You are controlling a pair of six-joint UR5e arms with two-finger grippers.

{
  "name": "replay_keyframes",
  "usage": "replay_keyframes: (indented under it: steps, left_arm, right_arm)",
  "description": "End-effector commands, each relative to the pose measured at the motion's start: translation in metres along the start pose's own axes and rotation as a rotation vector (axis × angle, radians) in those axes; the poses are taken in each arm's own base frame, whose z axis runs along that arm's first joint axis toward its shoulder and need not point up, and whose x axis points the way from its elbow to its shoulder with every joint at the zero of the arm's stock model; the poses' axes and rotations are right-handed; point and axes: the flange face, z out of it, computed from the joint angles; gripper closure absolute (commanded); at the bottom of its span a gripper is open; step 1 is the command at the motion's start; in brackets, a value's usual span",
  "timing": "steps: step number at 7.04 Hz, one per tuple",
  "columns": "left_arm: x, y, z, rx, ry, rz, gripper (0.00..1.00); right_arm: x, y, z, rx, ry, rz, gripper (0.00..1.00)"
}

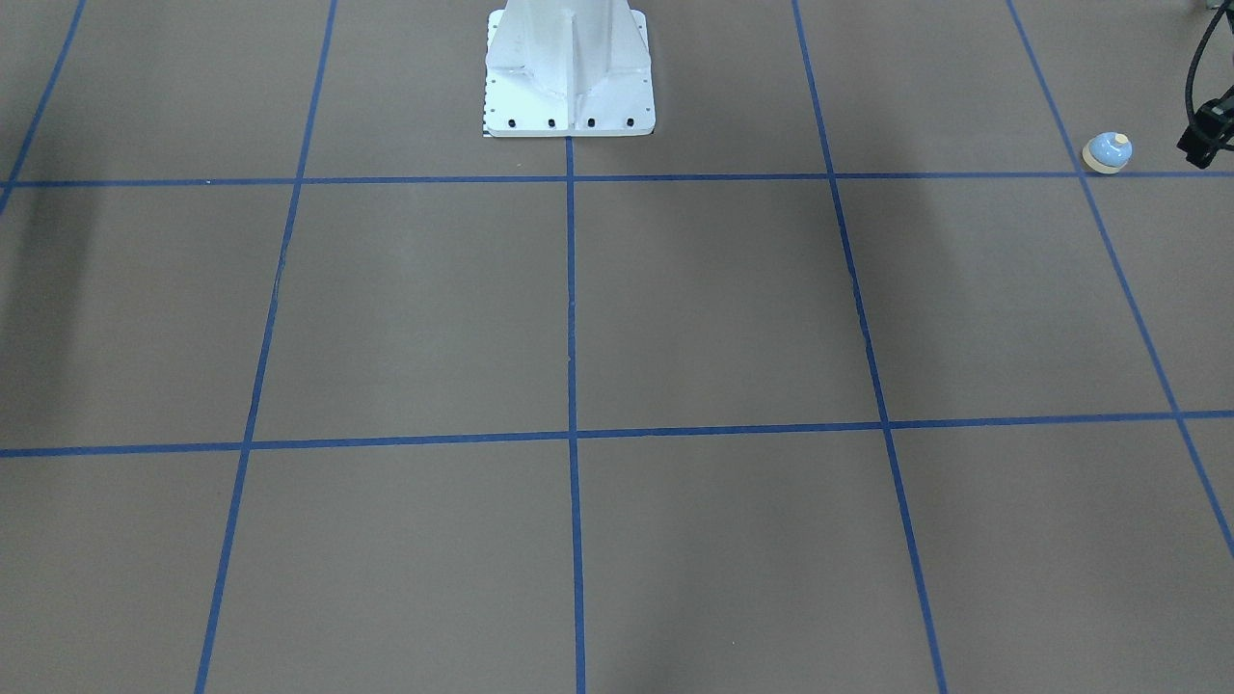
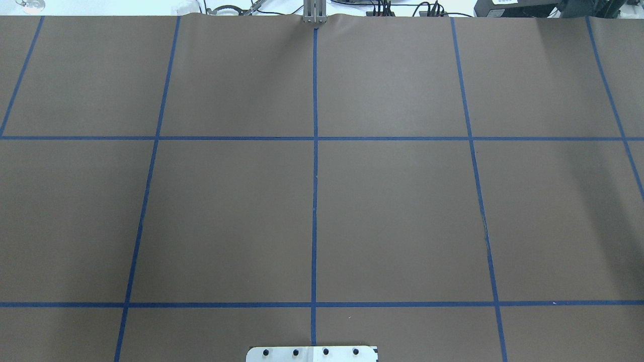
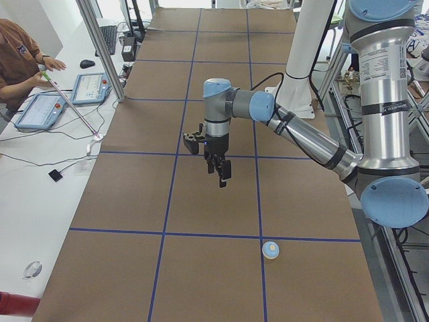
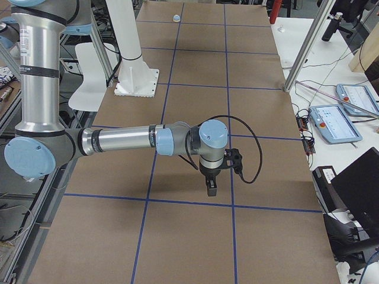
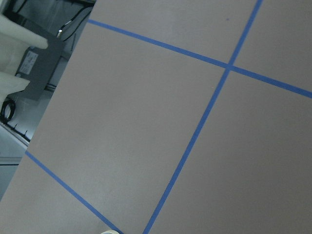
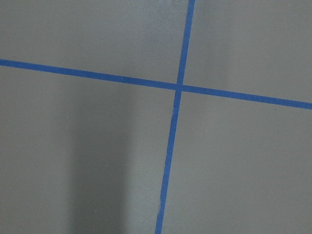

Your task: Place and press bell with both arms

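The light-blue bell (image 1: pixel 1108 152) with its cream button stands upright on the brown table, on a blue tape line near the table's end on my left side. It also shows in the exterior left view (image 3: pixel 270 250), far off in the exterior right view (image 4: pixel 176 18), and as a sliver at the bottom edge of the left wrist view (image 5: pixel 109 232). My left gripper (image 3: pixel 224 180) hangs above the table, apart from the bell and further along the table from it. My right gripper (image 4: pixel 211 189) hangs above the table's other end. The left one is open; I cannot tell whether the right one is open or shut.
The white pedestal (image 1: pixel 569 87) stands at the robot's edge of the table. A black part of the left arm (image 1: pixel 1205 140) shows beside the bell. An operator (image 3: pixel 20 54) sits at a side desk with tablets (image 3: pixel 40 111). Blue tape lines grid the table.
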Motion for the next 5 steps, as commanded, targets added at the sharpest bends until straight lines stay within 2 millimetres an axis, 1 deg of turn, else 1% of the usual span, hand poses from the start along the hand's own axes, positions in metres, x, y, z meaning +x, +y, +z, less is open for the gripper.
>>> replay_keyframes:
  steps: [1, 2, 3, 4, 5]
  left_arm:
    - [0.006, 0.039, 0.046, 0.101, -0.165, -0.249, 0.00]
    - [-0.007, 0.053, 0.068, 0.141, -0.229, -0.355, 0.00]
    - [-0.009, 0.075, 0.089, 0.183, -0.278, -0.458, 0.00]
    - [0.000, 0.095, 0.117, 0.213, -0.320, -0.557, 0.00]
    - [0.006, 0.115, 0.159, 0.258, -0.387, -0.644, 0.00]
  right_arm:
    - [0.005, 0.001, 0.006, -0.011, -0.005, 0.011, 0.00]
    - [0.005, 0.000, 0.007, -0.012, -0.010, 0.012, 0.00]
    - [0.004, -0.001, 0.006, -0.011, -0.019, 0.014, 0.00]
    - [0.002, -0.002, 0.005, -0.008, -0.030, 0.012, 0.00]
    - [0.001, -0.002, 0.005, -0.008, -0.034, 0.010, 0.00]
